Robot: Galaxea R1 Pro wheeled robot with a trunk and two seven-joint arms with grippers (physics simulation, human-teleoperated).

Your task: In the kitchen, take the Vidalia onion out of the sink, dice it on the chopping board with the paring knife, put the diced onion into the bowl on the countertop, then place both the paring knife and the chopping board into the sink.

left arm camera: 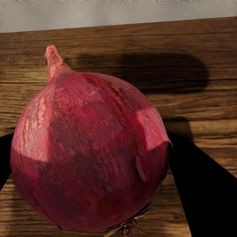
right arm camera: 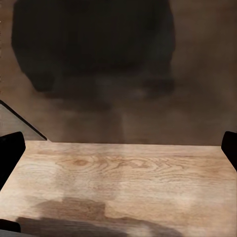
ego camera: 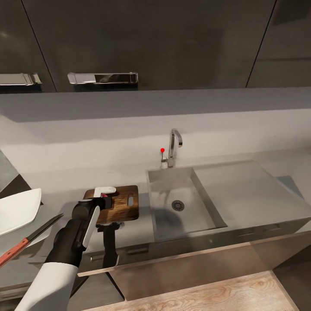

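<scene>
Red-purple onion (left arm camera: 91, 153) sits clamped in the left gripper (ego camera: 103, 199) jaws just over the chopping board (ego camera: 125, 203), the knife (ego camera: 30, 239) lying diagonally on the counter (ego camera: 65, 181) leftward, while the right gripper (right arm camera: 118, 148) jaws stand apart above floor.

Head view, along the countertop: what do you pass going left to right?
Bowl → paring knife → left gripper holding the onion over the chopping board → sink with its faucet behind → drainboard.
</scene>
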